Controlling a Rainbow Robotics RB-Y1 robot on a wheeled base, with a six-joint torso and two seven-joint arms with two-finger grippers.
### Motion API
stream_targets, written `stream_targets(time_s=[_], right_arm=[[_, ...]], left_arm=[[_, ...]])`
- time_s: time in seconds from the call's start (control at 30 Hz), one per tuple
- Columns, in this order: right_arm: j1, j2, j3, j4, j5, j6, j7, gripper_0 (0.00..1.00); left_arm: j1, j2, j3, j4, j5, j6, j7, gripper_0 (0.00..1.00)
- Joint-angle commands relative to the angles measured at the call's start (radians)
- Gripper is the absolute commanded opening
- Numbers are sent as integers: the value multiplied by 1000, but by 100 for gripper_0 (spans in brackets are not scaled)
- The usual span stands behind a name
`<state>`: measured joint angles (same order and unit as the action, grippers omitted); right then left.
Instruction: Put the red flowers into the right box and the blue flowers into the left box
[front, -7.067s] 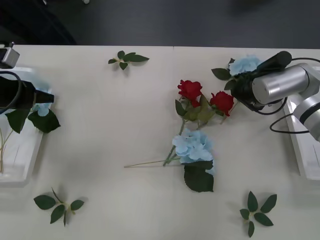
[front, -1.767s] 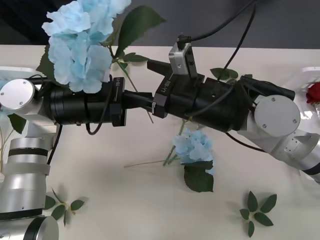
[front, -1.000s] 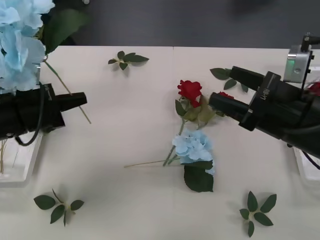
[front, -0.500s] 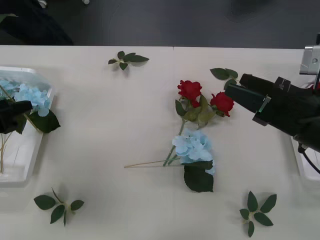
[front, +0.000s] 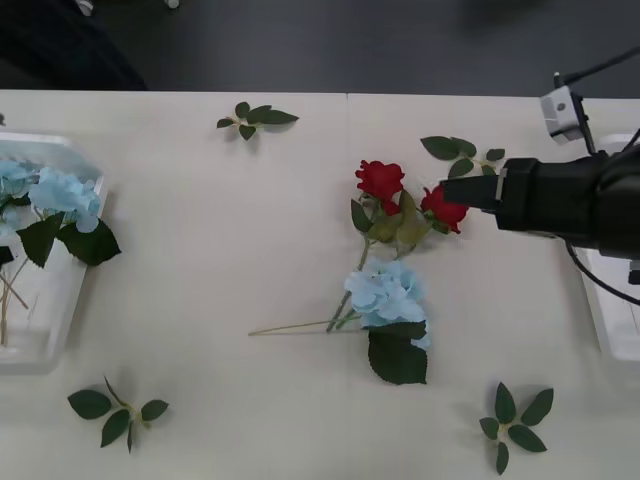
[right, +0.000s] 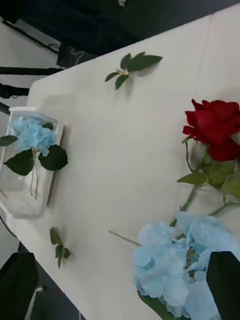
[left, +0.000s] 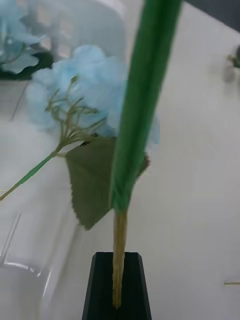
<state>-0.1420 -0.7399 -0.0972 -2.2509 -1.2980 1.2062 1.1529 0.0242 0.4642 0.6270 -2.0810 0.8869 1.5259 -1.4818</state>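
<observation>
Pale-blue hydrangea-like blue flowers (front: 55, 195) lie in the shallow white plastic left box (front: 45, 330); our left gripper (left: 118, 287) pinches one's green stem (left: 140, 110). We keep our right gripper (front: 462, 193) spread wide beside two deep-red roses (front: 381, 180).

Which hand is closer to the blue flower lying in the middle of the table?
Right. The right hand hovers by the red roses just beyond the blue flower; the left hand is far off at the left box, pinching a stem.

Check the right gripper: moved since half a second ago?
Yes. The right gripper has shifted left along the table and now overlaps the nearer red rose, where before it sat just clear of it.
</observation>
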Motion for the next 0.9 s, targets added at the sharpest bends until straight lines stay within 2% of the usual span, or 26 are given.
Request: stream_targets(time_s=[0.03,0.2,0.4,0.53,0.67,0.9], right_arm=[[-65,-3,100,-24,94,46,-188,100],[-166,-3,277,31,224,73,-410,100],[-295,27,464,166,367,73,-538,100],[-343,80,491,260,451,76,-598,100],[-386,128,498,343,511,138,-642,100],[-435,180,565,448,609,147,-802,100]], left_arm=[[-53,54,-24,-28,-94,91,100,1],[-118,63,-29,3,-212,204,141,1],[-194,65,-27,144,-312,211,132,1],[-234,70,-29,254,-364,165,121,1],[-256,76,-32,352,-410,102,67,1],[-260,85,-32,483,-433,-3,-63,1]])
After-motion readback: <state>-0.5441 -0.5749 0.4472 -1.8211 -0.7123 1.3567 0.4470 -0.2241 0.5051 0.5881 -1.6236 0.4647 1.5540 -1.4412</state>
